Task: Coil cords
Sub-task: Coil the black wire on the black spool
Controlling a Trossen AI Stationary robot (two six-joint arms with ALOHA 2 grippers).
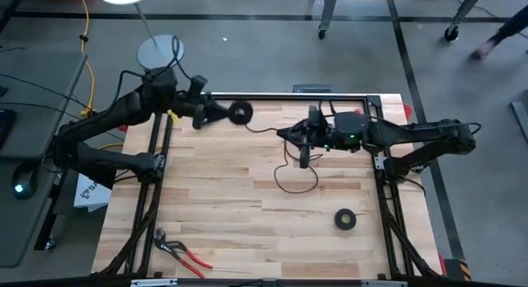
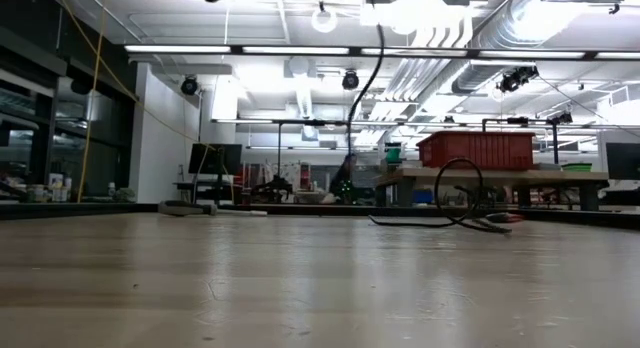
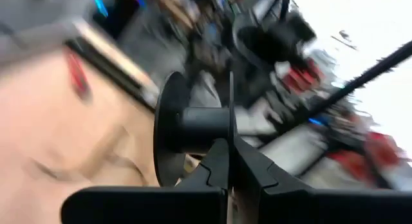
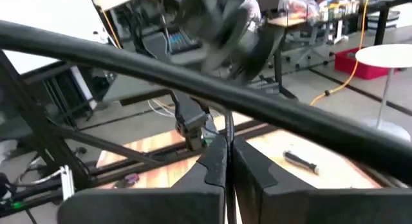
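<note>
The cord is a thin black cable [image 1: 266, 129]. It runs from a small black spool [image 1: 240, 114] near the table's far edge to my right gripper [image 1: 290, 137], then drops in a slack loop [image 1: 297, 180] onto the wooden table. In the low view the loop [image 2: 460, 193] stands on the tabletop and the cable climbs out of the picture. My left gripper [image 1: 224, 114] is shut on the spool [image 3: 193, 127], raised above the table. My right gripper [image 4: 228, 143] is shut on the cord, also raised. My left gripper pinches one thin flange [image 3: 230, 114] of the spool at its rim, between its two fingers. The fingers come in about level from the table's left. The spool is lifted clear, its hub lying crosswise to the fingers. My right gripper pinches the cord [image 4: 229, 124] between its two fingers, somewhere along its length. The fingers reach in about level from the table's right and lie across the cord. The cord hangs slack below them, with its loop [image 1: 297, 180] on the table.
A thick black tape roll [image 1: 345, 218] lies on the table's near right. Red-handled pliers [image 1: 181, 252] lie at the near left. A black frame [image 1: 289, 96] borders the table's far edge and sides. A yellow cable [image 1: 85, 23] runs over the floor beyond the far left.
</note>
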